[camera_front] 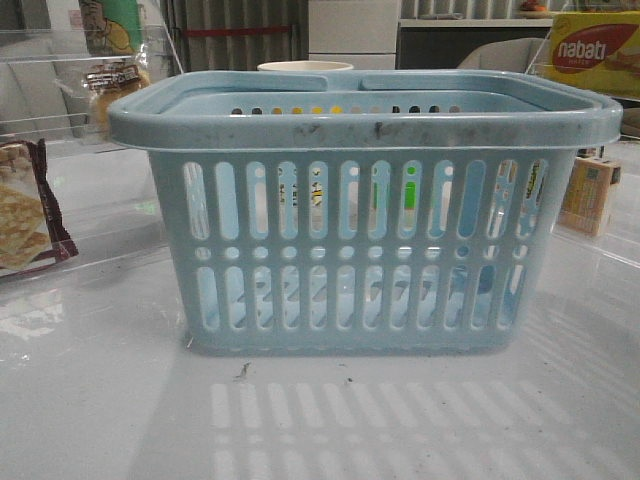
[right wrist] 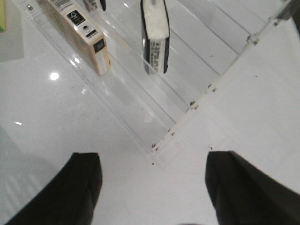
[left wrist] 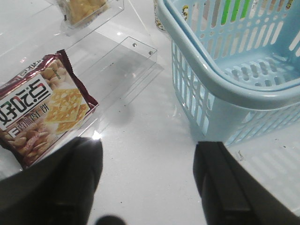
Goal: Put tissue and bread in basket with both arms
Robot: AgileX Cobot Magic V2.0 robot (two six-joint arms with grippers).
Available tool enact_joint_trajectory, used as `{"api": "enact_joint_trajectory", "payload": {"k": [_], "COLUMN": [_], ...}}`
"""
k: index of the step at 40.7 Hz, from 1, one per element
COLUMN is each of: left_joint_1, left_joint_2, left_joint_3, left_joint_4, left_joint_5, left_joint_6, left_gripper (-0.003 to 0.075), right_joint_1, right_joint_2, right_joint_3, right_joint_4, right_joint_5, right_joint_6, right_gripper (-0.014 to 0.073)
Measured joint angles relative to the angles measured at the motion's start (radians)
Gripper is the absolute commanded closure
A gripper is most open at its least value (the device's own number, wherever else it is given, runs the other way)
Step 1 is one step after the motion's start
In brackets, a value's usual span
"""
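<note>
Blue slotted basket (camera_front: 365, 250) at table centre, nearest the front camera; through its slots, no contents can be made out. Left gripper (left wrist: 147, 187): fingers spread wide, holding nothing, above bare table beside the basket's corner. Cracker packet (left wrist: 42, 108) on a clear acrylic tray (left wrist: 136, 51); bread (left wrist: 84, 8) farther back. Right gripper (right wrist: 152, 187): wide open, empty. Beyond it, tissue (right wrist: 154, 35) and carton (right wrist: 82, 33) stand in a clear rack (right wrist: 187, 112).

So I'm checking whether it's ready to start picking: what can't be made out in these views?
- Basket floor: front view, hidden by its slotted wall; left wrist shows only a corner.
- Bread: left wrist, cut off by the picture edge.
- Tissue: right wrist, seen edge-on, its print unreadable.
- Left gripper and right gripper: fingers open, arms out of frame.
</note>
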Motion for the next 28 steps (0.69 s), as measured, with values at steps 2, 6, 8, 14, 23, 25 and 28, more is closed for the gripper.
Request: {"api": "enact_joint_trajectory", "payload": {"k": [2, 6, 8, 14, 23, 25, 28], "left_joint_1": [0.0, 0.0, 0.0, 0.0, 0.0, 0.0, 0.0], "left_joint_2": [0.0, 0.0, 0.0, 0.0, 0.0, 0.0, 0.0], "left_joint_3": [0.0, 0.0, 0.0, 0.0, 0.0, 0.0, 0.0], "left_joint_4": [0.0, 0.0, 0.0, 0.0, 0.0, 0.0, 0.0], "left_joint_5": [0.0, 0.0, 0.0, 0.0, 0.0, 0.0, 0.0], "left_joint_6": [0.002, 0.002, 0.002, 0.002, 0.002, 0.002, 0.002], "left_gripper": [0.0268, 0.0269, 0.0269, 0.0269, 0.0269, 0.0269, 0.0269], "right_joint_1": [0.0, 0.0, 0.0, 0.0, 0.0, 0.0, 0.0], "right_joint_2": [0.056, 0.165, 0.205, 0.321, 0.435, 0.451, 0.468], "right_joint_3": [-0.041, -0.116, -0.15, -0.23, -0.298, -0.304, -0.305], "right_joint_4": [0.0, 0.0, 0.0, -0.01, -0.046, -0.049, -0.051], "right_joint_5": [0.0, -0.002, -0.004, -0.012, -0.065, -0.08, -0.104], "right_joint_6": [0.0, 0.0, 0.0, -0.015, -0.025, -0.025, -0.027], "right_gripper": [0.0022, 0.0022, 0.0022, 0.0022, 0.0022, 0.003, 0.0089]}}
